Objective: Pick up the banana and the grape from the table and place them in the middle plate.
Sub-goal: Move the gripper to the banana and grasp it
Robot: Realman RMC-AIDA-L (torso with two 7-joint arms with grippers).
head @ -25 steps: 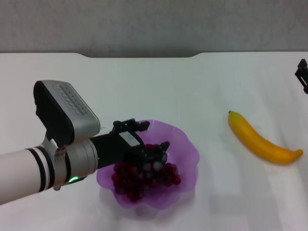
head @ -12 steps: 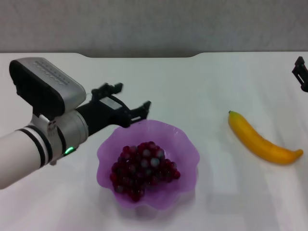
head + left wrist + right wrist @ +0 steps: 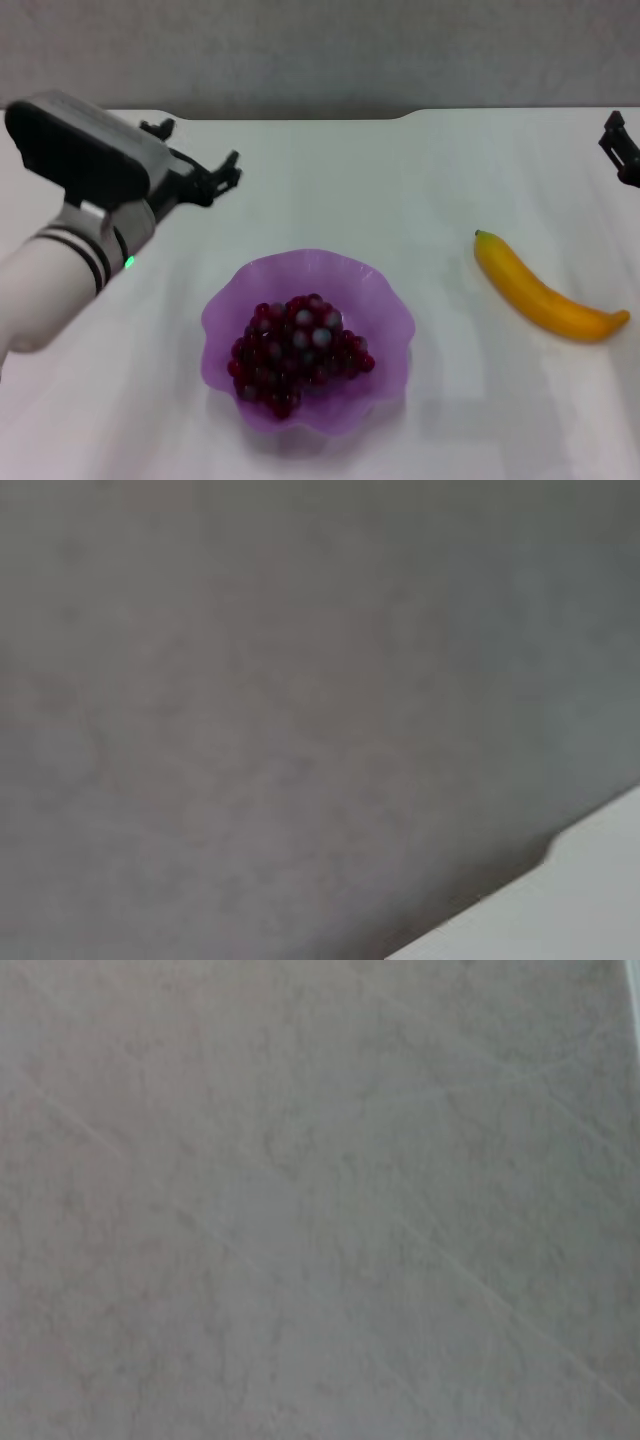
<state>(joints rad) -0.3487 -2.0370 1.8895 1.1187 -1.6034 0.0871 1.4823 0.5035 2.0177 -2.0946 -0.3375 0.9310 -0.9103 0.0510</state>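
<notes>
In the head view the bunch of dark red-purple grapes (image 3: 298, 352) lies inside the translucent purple plate (image 3: 385, 295) at the middle front of the white table (image 3: 400, 180). The yellow banana (image 3: 545, 290) lies on the table to the right of the plate. My left gripper (image 3: 197, 162) is open and empty, raised above the table to the upper left of the plate. My right gripper (image 3: 622, 148) shows only as a dark part at the right edge, beyond the banana.
A grey wall (image 3: 320, 50) runs behind the table's far edge. The left wrist view shows that wall (image 3: 300, 700) and a corner of the table (image 3: 580, 900). The right wrist view shows only a grey surface (image 3: 320, 1200).
My left gripper has let go of the grapes in the plate, lifted out and drawn back to the upper left. The grapes stay in the plate. The banana has not moved.
</notes>
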